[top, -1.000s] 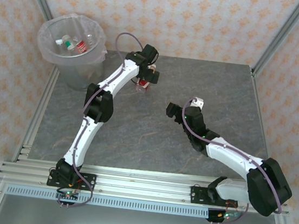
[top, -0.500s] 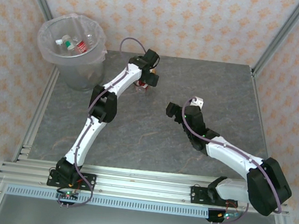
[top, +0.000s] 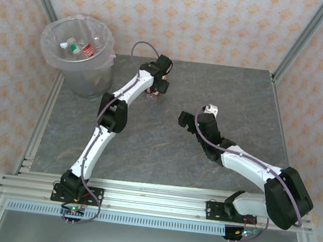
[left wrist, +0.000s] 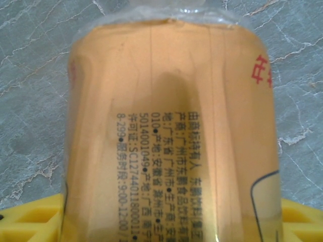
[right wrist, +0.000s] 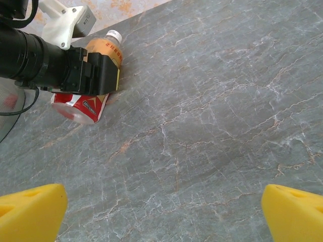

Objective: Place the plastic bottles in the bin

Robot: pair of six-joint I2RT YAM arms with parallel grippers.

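The orange-labelled bottle [left wrist: 171,126] sits on the grey table [top: 224,93] in its far-left part, a short way right of the bin [top: 52,54], and the red part is its lower end. It looks empty, so probably very light. The thin wall should dent under a squeeze, and the glossy label film could slide, so the broad labelled middle is the place to grip, not the neck.

The left gripper [top: 157,88] straddles exactly that part, with one yellow pad [left wrist: 30,222] at each flank. The jaws stand about half-way in, but I cannot tell whether they are pressing yet. The right gripper [right wrist: 161,214] hangs over bare table further right and nearer, jaws spread wide and holding nothing.

Against a second ago, the left jaws have narrowed from fully wide, and the left arm has stretched slightly further over the bottle. The right arm has barely shifted, and the bottles in the bin [top: 79,46] lie as they did
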